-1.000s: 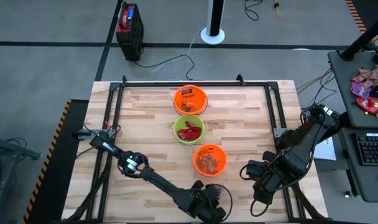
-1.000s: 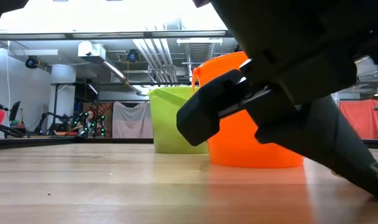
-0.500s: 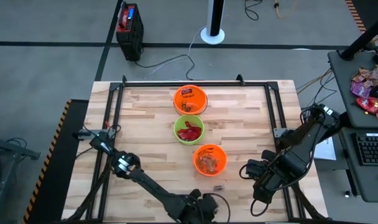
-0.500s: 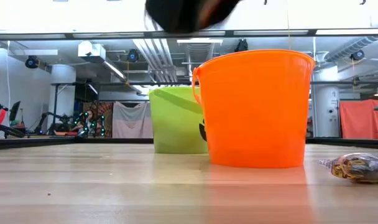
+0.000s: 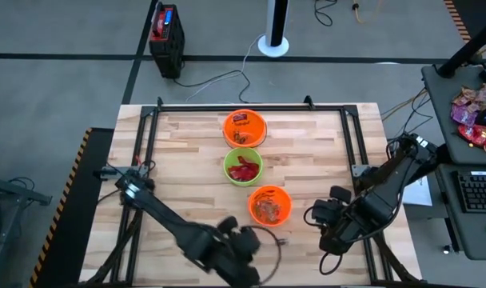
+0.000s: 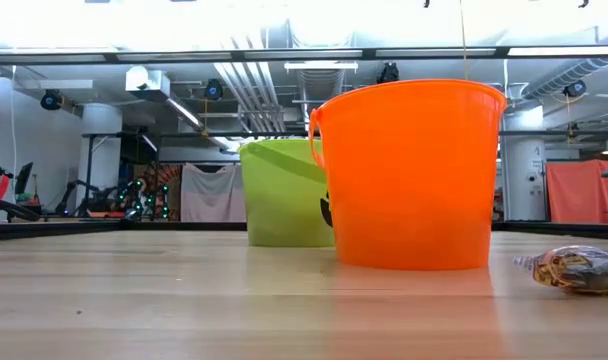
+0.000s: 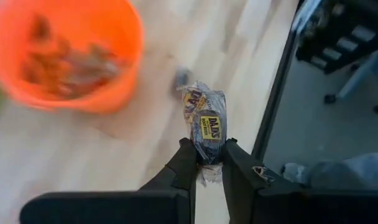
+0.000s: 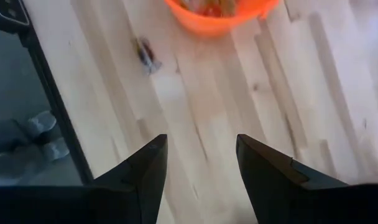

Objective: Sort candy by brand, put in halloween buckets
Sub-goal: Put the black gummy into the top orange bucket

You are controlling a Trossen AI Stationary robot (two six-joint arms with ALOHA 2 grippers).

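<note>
Three buckets stand in a row down the table's middle: a far orange bucket point(image 5: 244, 128), a green bucket point(image 5: 243, 168) with red packets, and a near orange bucket point(image 5: 269, 205) holding brown sweets. My left gripper point(image 5: 251, 238) hovers by the near edge, just left of the near orange bucket point(image 7: 64, 56), shut on a wrapped candy point(image 7: 206, 127) with a yellow label. A second small wrapped candy point(image 5: 279, 240) lies flat on the wood in front of that bucket point(image 6: 409, 175), also seen as candy point(image 6: 574, 268) and candy point(image 8: 147, 56). My right gripper point(image 8: 198, 162) is open, to the right of the bucket. My left gripper pinches the wrapped candy between its two fingers by the wrapper's near end point(image 7: 207, 148). The fingers point(image 7: 184, 163) come from above, pointing down. Most of the wrapper, with the yellow label, sticks out past the fingertips. The candy is lifted clear of the table.
A black frame rail point(image 5: 363, 172) runs along the table's right side, another rail point(image 5: 143, 160) along its left. Bare wood lies left and right of the bucket row. A side table with more candy packets point(image 5: 475, 108) stands beyond the right edge.
My left gripper has risen from the tabletop near the near edge, going up out of the low view, and shifted toward the table's left. With it gone, the loose candy shows on the wood beside the near orange bucket.
</note>
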